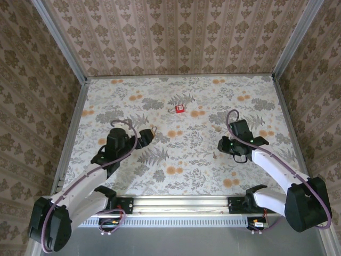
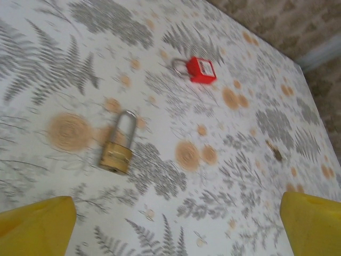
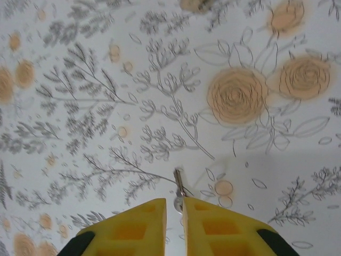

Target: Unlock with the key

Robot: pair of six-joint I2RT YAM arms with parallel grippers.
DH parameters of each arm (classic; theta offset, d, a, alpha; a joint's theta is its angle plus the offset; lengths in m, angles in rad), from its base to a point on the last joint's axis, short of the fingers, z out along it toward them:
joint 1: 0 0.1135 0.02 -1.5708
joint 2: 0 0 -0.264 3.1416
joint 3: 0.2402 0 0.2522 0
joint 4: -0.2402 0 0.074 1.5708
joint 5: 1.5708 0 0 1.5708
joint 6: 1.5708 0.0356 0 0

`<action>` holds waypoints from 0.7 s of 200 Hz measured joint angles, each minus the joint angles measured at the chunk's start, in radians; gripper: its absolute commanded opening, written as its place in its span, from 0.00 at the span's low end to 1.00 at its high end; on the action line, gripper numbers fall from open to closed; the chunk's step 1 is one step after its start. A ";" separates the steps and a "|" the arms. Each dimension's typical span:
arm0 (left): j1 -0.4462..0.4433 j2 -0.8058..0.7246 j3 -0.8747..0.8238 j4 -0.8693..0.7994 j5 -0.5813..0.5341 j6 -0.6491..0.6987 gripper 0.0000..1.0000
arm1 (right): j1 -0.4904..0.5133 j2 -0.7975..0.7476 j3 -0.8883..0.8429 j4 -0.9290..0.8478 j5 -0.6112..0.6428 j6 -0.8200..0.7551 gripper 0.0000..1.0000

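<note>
A small silver key (image 3: 179, 183) lies on the floral table just beyond the yellow fingers of my right gripper (image 3: 175, 205). That gripper (image 1: 226, 145) is low over the table's right side. A brass padlock (image 2: 117, 149) with a long steel shackle lies flat ahead of my left gripper (image 2: 173, 229). The left gripper's fingers (image 2: 37, 224) stand wide apart with nothing between them. In the top view the brass padlock (image 1: 152, 130) lies just beyond the left gripper (image 1: 143, 137). A red padlock (image 2: 201, 70) lies farther back, near the table's middle (image 1: 179, 109).
The floral tablecloth (image 1: 186, 165) covers the whole table, bounded by metal rails and patterned walls. A small brown object (image 2: 276, 153) lies on the cloth to the right of the padlocks. Open cloth separates the two arms.
</note>
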 measured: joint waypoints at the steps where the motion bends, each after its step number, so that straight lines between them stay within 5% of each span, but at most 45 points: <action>1: -0.002 0.001 0.000 0.000 0.000 0.000 0.98 | 0.000 0.001 0.000 0.000 0.000 0.000 0.16; 140: -0.105 0.135 0.086 -0.001 0.009 -0.001 0.96 | 0.061 0.220 0.004 0.002 -0.050 -0.038 0.17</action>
